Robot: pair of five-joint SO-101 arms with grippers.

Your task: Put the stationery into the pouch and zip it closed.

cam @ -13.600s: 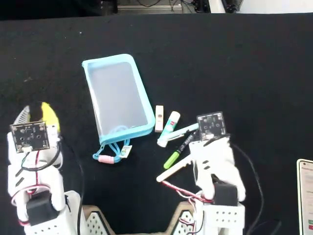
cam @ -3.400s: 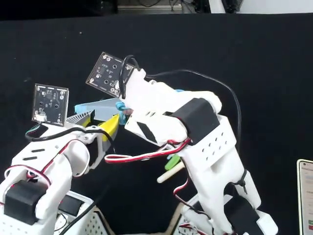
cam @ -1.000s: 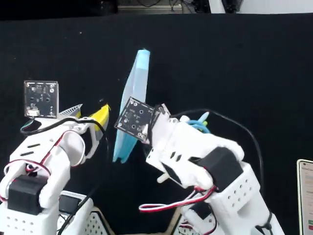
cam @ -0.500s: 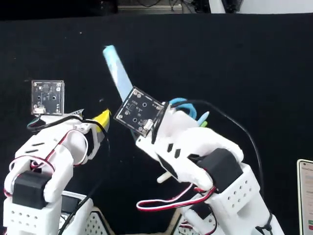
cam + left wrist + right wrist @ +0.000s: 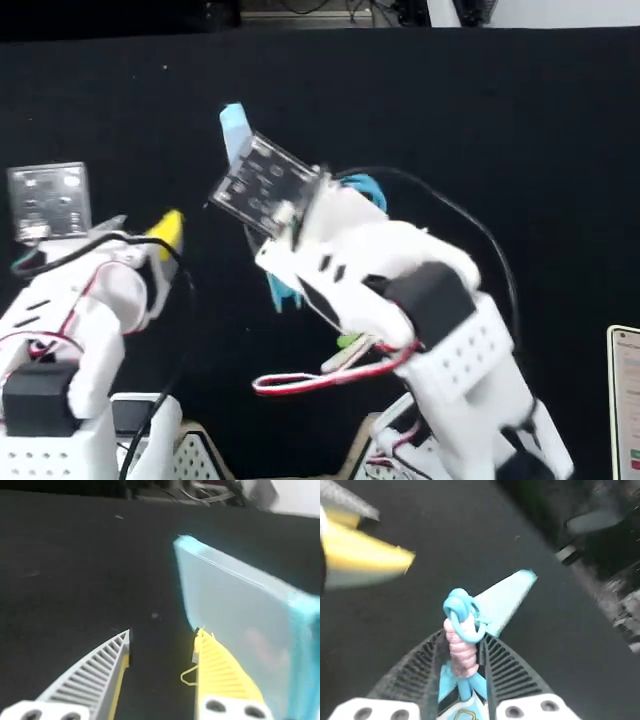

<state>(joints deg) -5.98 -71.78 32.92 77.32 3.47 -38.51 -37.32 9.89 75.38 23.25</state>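
Observation:
The light blue pouch (image 5: 232, 124) hangs off the table, tilted on edge, with its clear face (image 5: 235, 615) turned toward my left gripper. My right gripper (image 5: 464, 636) is shut on the pouch's pink pull tag and blue strap (image 5: 462, 647), and the pouch body (image 5: 502, 602) extends beyond the fingers. My left gripper (image 5: 162, 635) stands open just beside the pouch's lower corner, with its yellow finger (image 5: 165, 230) closest to it and nothing held. A green marker (image 5: 346, 342) and a white stick peek out on the table under the right arm; the other stationery is hidden.
The black table (image 5: 520, 140) stretches wide at the back and right. A phone lies at the right edge. The right arm's body (image 5: 400, 300) towers over the table's middle, near the front.
The right arm has swung the pouch, by its strap, farther up and back. The left gripper has drawn away to the left, widening the gap to the pouch.

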